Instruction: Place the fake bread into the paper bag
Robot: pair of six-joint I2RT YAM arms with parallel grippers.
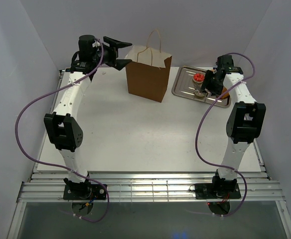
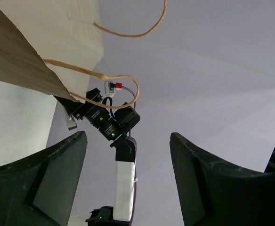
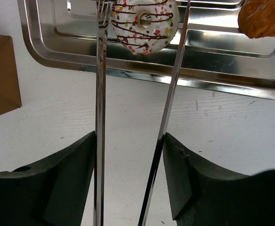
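Right pincer clamps long thin metal tongs, their blades flanking a pale speckled ring pastry on the flat silver metal tray, a golden-brown bun near it. Farther left, the left pincer is spread wide just beside the upright brown paper bag on the white bench.

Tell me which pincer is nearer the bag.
Left. The left pincer is open beside the bag's top left edge; the right pincer, holding tongs, is over the tray to its right.
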